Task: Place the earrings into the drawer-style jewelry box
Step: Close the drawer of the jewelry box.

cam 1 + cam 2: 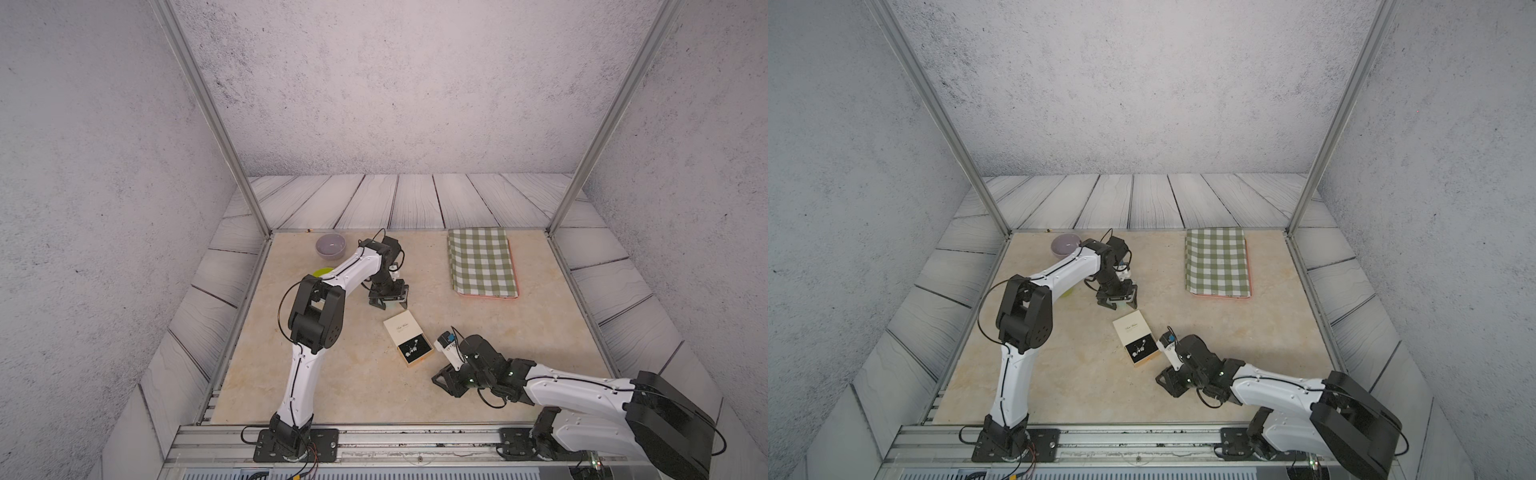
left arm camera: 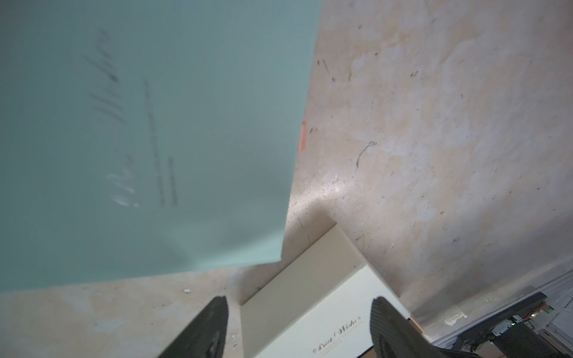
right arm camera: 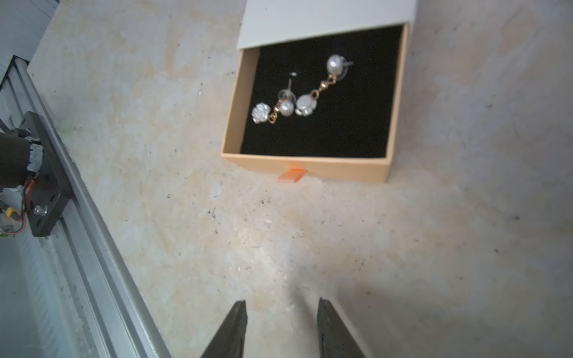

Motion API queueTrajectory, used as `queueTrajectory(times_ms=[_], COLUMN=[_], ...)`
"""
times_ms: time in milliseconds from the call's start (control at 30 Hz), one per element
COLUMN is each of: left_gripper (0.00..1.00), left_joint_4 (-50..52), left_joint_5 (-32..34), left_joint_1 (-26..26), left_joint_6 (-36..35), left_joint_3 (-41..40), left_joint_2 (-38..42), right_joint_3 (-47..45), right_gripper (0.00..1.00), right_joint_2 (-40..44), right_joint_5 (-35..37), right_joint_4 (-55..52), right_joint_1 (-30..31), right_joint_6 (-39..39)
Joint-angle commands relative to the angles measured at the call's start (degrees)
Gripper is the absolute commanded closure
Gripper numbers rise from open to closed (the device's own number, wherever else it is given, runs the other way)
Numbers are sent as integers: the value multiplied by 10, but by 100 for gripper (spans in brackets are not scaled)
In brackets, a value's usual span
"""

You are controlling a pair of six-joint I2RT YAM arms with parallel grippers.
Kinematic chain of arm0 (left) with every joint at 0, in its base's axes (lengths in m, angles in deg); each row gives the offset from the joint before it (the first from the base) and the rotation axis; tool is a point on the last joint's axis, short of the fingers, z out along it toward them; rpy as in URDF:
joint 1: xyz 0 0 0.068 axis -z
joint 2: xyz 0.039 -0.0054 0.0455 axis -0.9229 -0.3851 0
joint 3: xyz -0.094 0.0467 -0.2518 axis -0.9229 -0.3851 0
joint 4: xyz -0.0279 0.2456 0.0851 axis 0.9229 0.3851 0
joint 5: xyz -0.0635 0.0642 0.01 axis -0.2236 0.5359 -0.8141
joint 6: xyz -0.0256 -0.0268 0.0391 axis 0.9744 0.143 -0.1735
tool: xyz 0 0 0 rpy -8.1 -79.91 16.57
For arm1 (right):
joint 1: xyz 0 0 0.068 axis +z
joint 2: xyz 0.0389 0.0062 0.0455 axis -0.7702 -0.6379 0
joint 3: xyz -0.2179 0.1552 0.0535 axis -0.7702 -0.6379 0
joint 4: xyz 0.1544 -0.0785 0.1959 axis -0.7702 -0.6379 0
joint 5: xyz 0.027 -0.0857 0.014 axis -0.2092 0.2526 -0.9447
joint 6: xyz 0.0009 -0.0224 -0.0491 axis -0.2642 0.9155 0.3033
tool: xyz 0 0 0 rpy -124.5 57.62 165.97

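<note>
Inside the open drawer point(image 3: 313, 161) of the box point(image 1: 402, 328) lie the earrings point(image 3: 297, 96). Both end effectors, left point(image 1: 388, 300) and right point(image 3: 280, 328), have fingers apart, holding nothing.

1. I see the jewelry box point(image 1: 407, 339) lying mid-surface point(image 1: 340, 382), its drawer slid out toward my right arm.
2. The earrings point(image 1: 412, 348) glint on the drawer's black lining.
3. My left pincer point(image 1: 388, 302) hangs just beyond the box's closed end, jaws spread, nothing visibly between them.
4. My right pincer point(image 1: 441, 379) sits low, near the drawer's open end, apart from it.
5. A purple bowl point(image 1: 331, 245) stands at the far left corner.
6. A green checked cloth point(image 1: 482, 262) lies far right.
</note>
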Motion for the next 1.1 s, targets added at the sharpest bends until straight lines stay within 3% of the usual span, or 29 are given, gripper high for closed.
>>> queueTrajectory(times_ms=[0, 333, 1067], left_gripper=[24, 25, 25], left_joint_4=[-17, -76, -183], left_joint_5=[-36, -105, -180], left_joint_1=[-3, -3, -1], left_joint_6=[-10, 5, 59], left_joint_3=[-27, -112, -263], left_joint_2=[9, 32, 113], right_joint_3=[3, 51, 110], right_gripper=[61, 72, 74], right_joint_2=[-22, -126, -217], right_joint_5=[48, 63, 100], right_joint_4=[25, 55, 149], right_joint_1=[12, 33, 20], right_joint_6=[-2, 13, -26])
